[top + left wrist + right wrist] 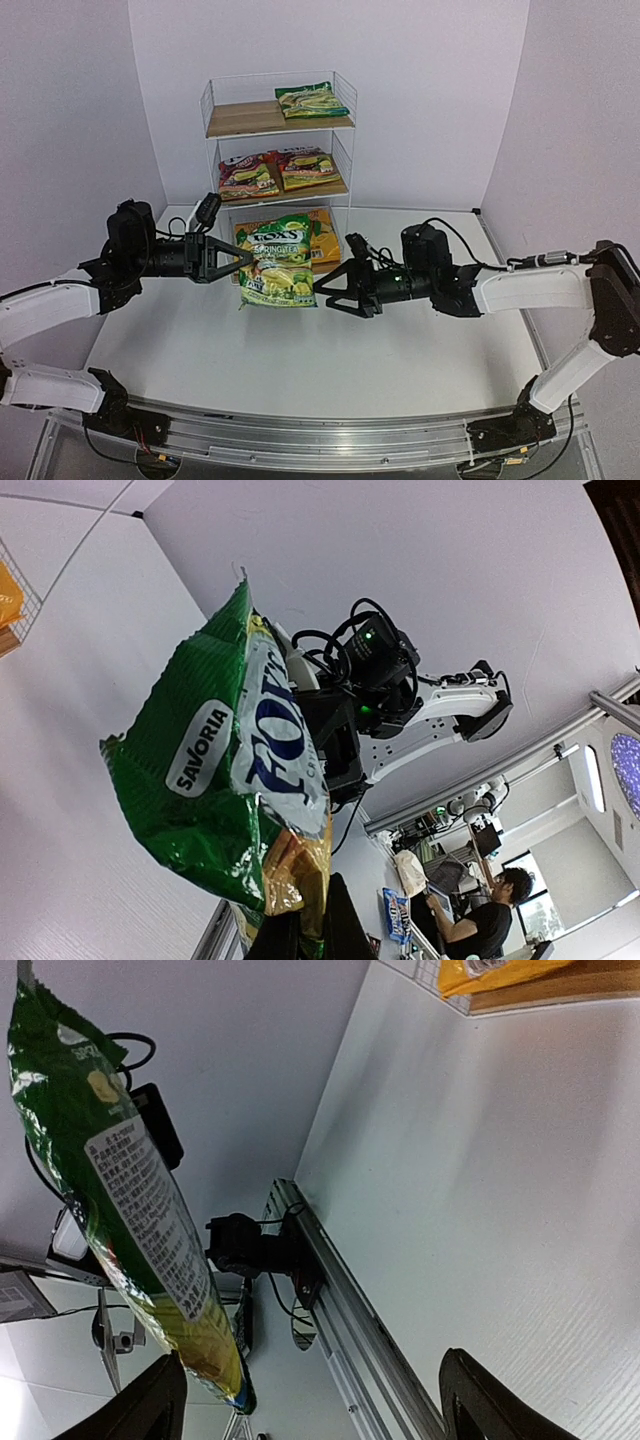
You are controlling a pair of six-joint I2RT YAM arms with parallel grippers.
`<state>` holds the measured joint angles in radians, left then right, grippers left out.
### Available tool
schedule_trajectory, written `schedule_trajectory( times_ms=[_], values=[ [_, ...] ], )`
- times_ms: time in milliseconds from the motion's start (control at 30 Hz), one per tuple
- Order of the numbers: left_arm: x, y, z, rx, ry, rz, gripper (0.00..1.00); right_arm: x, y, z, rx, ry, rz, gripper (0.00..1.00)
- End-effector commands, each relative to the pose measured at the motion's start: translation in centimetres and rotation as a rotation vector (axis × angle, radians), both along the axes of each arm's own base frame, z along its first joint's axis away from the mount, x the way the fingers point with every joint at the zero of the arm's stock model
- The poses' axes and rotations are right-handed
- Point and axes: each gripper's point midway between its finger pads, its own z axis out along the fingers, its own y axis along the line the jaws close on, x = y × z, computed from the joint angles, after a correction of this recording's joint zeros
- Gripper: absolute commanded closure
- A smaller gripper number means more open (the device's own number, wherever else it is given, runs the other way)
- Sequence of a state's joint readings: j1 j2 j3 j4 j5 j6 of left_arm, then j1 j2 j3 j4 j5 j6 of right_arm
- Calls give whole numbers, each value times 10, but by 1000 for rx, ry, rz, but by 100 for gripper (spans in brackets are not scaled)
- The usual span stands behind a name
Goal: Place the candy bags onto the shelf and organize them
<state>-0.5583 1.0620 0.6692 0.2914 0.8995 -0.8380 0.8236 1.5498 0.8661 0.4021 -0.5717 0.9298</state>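
Observation:
A green candy bag [276, 262] hangs in the air in front of the shelf [240, 118], with my left gripper [245, 258] shut on its left edge. In the left wrist view the bag [200, 770] rises from the pinched fingers [350, 925], and the left gripper [305, 925] is shut on it. My right gripper [325, 286] stands open at the bag's lower right. From the right wrist the bag [130, 1200] is seen edge-on, its bottom corner just inside the left finger [160, 1400] of the right gripper [315, 1405]. Nothing is clamped there.
On the shelf, another green bag [312, 100] lies on the top board and two red-magenta bags [247, 176] [308, 168] on the middle one. A yellow-orange bag [322, 240] sits on the bottom board [560, 995]. A metal rail [350, 1310] runs along the table's near edge.

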Motion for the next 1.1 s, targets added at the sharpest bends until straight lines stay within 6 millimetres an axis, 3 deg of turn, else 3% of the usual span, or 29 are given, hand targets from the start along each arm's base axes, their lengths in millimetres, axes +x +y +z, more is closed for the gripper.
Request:
schedule_trajectory(
  times_ms=[0, 200, 433, 600, 700, 800, 900, 933, 967, 1067],
  values=[
    [-12, -3, 52, -118, -146, -75, 100, 1, 9, 55, 157, -147, 2, 18],
    [-3, -3, 57, -126, -146, -33, 100, -15, 29, 75, 213, -206, 88, 26],
    [5, -6, 58, -134, -140, -14, 100, -15, 30, 86, 236, -241, 61, 40],
    [6, -7, 57, -129, -149, -17, 100, -7, 28, 95, 248, -258, 3, 69],
    [7, -7, 56, -124, -158, -17, 100, -7, 27, 105, 266, -276, -3, 80],
    [7, -8, 57, -119, -162, -17, 100, -6, 28, 111, 279, -275, -9, 100],
    [9, -7, 57, -115, -161, -5, 100, -9, 27, 119, 297, -290, 3, 100],
    [10, -7, 58, -111, -162, 3, 98, -10, 27, 122, 304, -294, 4, 100],
    [13, -6, 59, -100, -163, 21, 88, -10, 26, 126, 310, -296, 0, 100],
    [25, -1, 61, -46, -172, 118, 53, -9, 24, 140, 307, -308, -9, 100]
  ],
)
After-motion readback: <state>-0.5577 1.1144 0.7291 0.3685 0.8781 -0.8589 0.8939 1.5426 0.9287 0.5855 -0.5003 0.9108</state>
